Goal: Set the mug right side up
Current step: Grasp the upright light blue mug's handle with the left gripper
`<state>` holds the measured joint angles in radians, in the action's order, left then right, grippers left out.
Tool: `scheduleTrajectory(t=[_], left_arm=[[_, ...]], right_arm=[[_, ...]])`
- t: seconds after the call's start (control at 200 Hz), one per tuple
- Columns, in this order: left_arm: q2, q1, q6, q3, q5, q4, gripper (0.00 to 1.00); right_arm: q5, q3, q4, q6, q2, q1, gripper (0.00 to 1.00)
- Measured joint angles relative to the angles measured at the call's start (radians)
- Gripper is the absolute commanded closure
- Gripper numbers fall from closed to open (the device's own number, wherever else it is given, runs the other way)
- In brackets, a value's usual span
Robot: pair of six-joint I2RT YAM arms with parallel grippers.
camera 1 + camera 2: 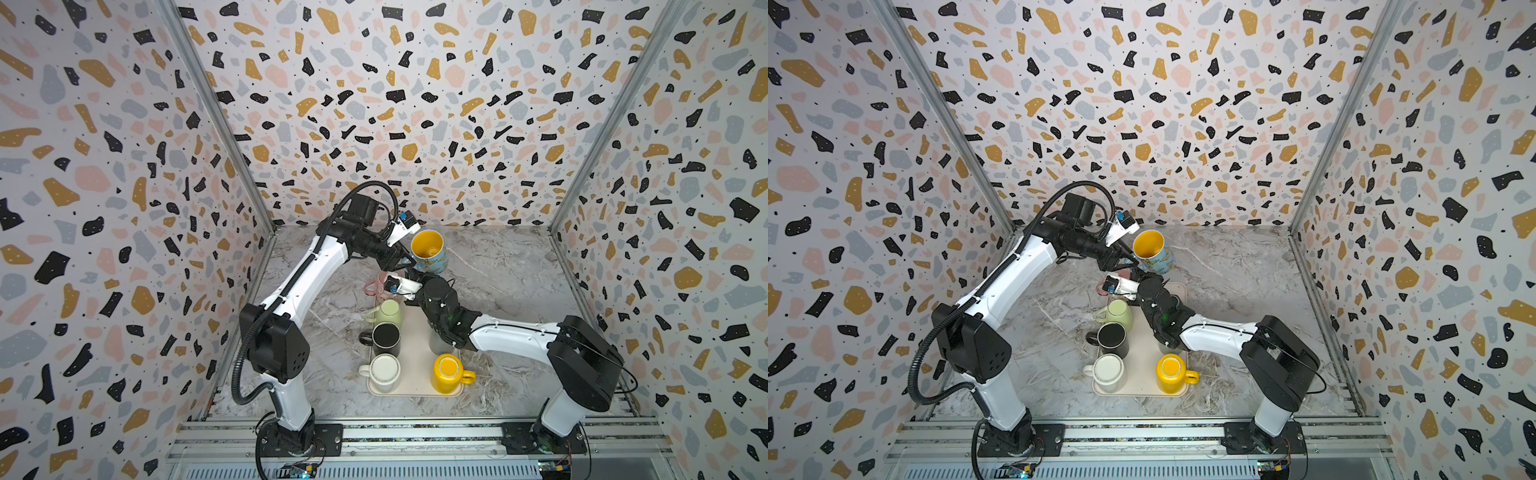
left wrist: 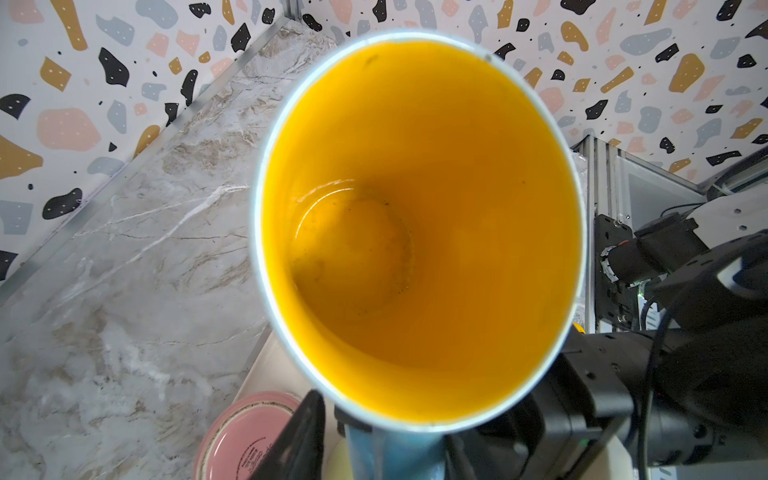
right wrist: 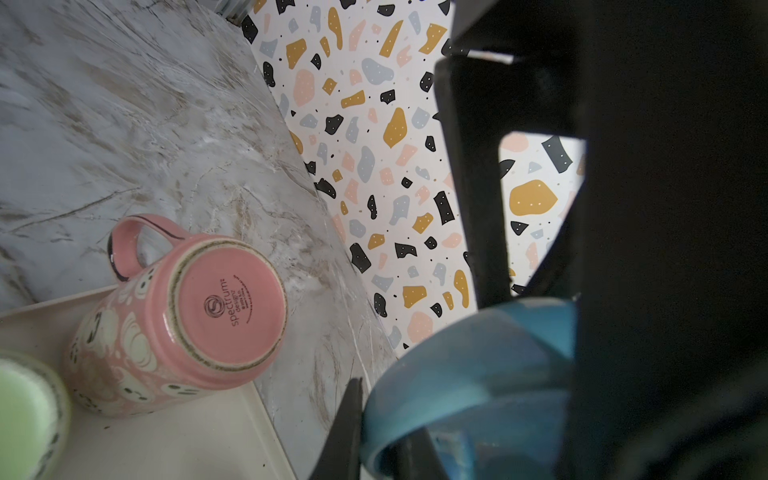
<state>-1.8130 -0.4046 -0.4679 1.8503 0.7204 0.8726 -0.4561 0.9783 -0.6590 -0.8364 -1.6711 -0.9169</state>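
Two grippers meet at the mug, aloft and mouth-up over the far end of the tray: the right gripper pinches its handle, whether the left gripper holds I cannot tell, and next I judge a level set-down.

Robot lab booth: terrazzo-print walls, marble-look tabletop, aluminium mounting rails

A tray is lying near the middle of the table, its long sides running front to back. Three mugs are standing in a row along its left side: the near mug, the middle mug and the far mug. A fourth mug is standing at the near right corner. An inverted mug is sitting at the far left corner. The raised mug is hanging mouth up just beyond the tray's far end
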Motion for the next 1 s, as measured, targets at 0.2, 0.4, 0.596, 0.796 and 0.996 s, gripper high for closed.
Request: scheduleTrajectory(t=[0.2,0.4,0.596,0.796,0.996], left_arm=[[0.0,-0.004,0.003,0.0,0.008,0.003,0.74],[-0.002,-0.004,-0.003,0.0,0.015,0.01,0.98],[-0.002,-0.004,-0.006,0.0,0.016,0.015,1.0],[-0.002,-0.004,0.019,0.0,0.015,-0.002,1.0],[-0.002,-0.005,0.048,0.0,0.01,-0.034,1.0]], right_arm=[[0.0,-0.005,-0.008,0.001,0.0,-0.001,1.0],[0.005,-0.008,-0.009,0.001,0.0,-0.002,1.0],[0.008,-0.011,-0.014,0.002,0.0,-0.002,1.0],[-0.006,-0.011,-0.022,0.001,0.0,-0.002,0.94],[-0.035,-0.014,-0.04,-0.01,0.0,-0.002,0.78]])
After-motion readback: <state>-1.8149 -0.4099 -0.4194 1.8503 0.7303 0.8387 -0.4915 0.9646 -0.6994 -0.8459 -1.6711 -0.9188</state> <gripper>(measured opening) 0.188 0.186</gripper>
